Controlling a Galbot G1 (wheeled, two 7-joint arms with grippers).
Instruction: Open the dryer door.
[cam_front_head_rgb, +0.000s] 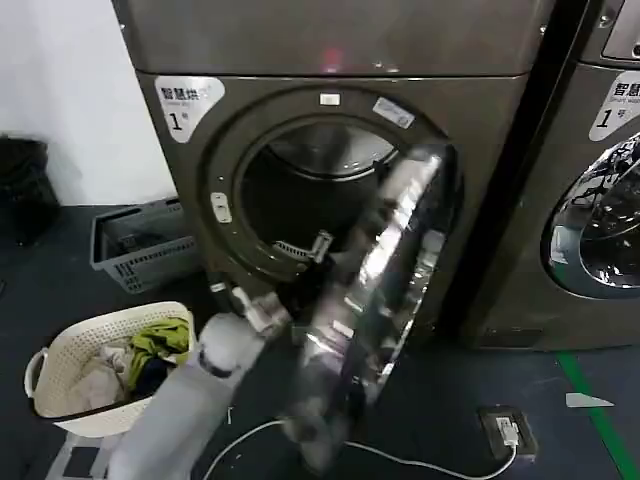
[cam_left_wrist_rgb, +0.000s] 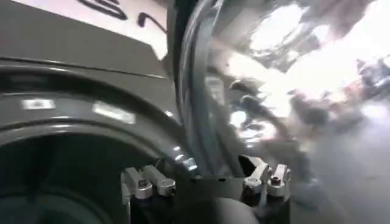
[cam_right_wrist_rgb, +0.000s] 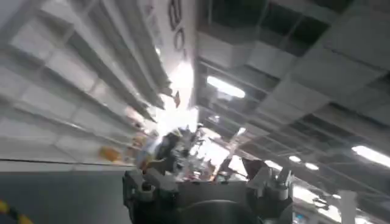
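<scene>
The dryer door (cam_front_head_rgb: 375, 300) stands swung well out from the machine front, hinged on its right side, with its chrome ring edge-on to the head camera and its lower edge close to the dark floor (cam_front_head_rgb: 450, 410). The drum opening (cam_front_head_rgb: 300, 190) is exposed behind it.

Note the position of the left gripper (cam_front_head_rgb: 262, 308): it sits in the gap between the machine front and the opened door, low on the left side of the opening, at the end of the grey left arm (cam_front_head_rgb: 185, 400). In the left wrist view the door rim (cam_left_wrist_rgb: 195, 91) runs beyond the two open fingers (cam_left_wrist_rgb: 146, 182), so the left gripper appears set beside the door's inner side; whether it actually touches the door you cannot tell (contact points are hidden).

The right gripper (cam_right_wrist_rgb: 207, 189) is parked clear of the work, pointing up at a ceiling; judge its fingers as apart, with nothing between them.

Readable markings: a white label (cam_front_head_rgb: 186, 103) at the upper left of the dryer front carries Chinese characters and the numeral "1". The neighbouring machine (cam_front_head_rgb: 600, 180) bears a similar label (cam_front_head_rgb: 617, 100), also "1".

A laundry basket (cam_front_head_rgb: 95, 370) and a grey crate (cam_front_head_rgb: 140, 245) stand to the left, outside the door's swing.
</scene>
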